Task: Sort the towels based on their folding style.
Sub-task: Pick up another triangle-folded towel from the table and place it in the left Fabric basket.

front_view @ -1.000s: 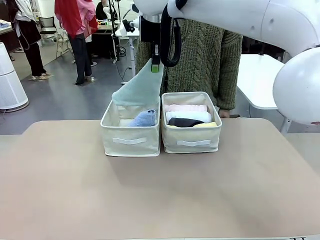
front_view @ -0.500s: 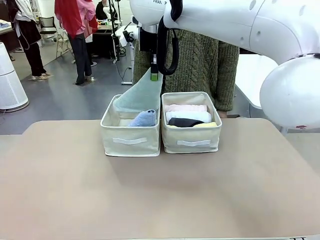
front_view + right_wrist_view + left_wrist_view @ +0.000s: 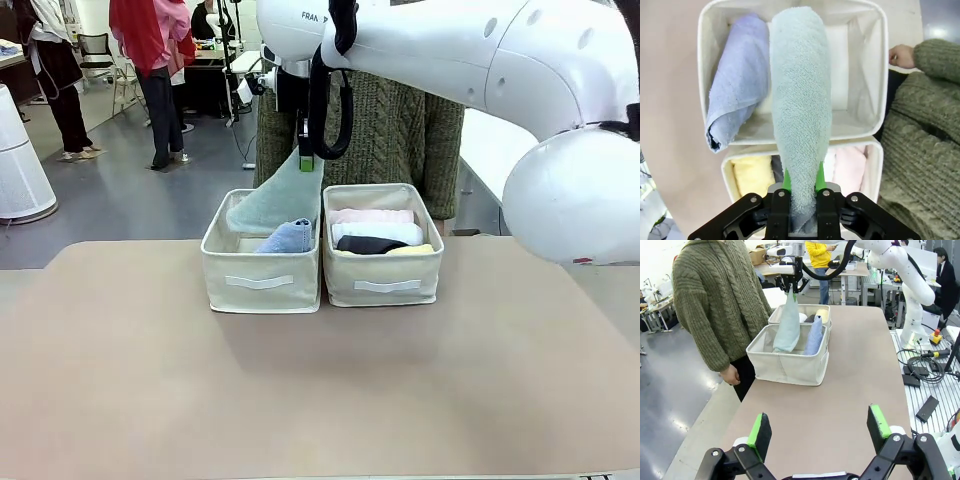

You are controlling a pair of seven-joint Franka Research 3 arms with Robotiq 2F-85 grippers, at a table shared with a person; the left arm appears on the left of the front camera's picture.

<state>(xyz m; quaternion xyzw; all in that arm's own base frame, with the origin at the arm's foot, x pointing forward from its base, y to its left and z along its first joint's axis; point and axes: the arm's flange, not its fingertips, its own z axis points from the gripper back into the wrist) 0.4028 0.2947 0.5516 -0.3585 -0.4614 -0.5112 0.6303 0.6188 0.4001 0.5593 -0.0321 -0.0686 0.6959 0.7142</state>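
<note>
Two beige fabric bins stood side by side and touching at the centre of the front view, the left bin point(image 3: 260, 281) and the right bin point(image 3: 385, 284), each with a pale label strip on its near wall. They rested on a tan table point(image 3: 320, 400) that filled the lower half of the frame. Directly behind the bins stood a person in an olive cable-knit sweater point(image 3: 400, 140). At the upper left, two people point(image 3: 150, 60) stood on a grey floor, and a white cylindrical appliance point(image 3: 20, 165) sat at the left edge. A white table point(image 3: 490, 150) showed at the right.
</note>
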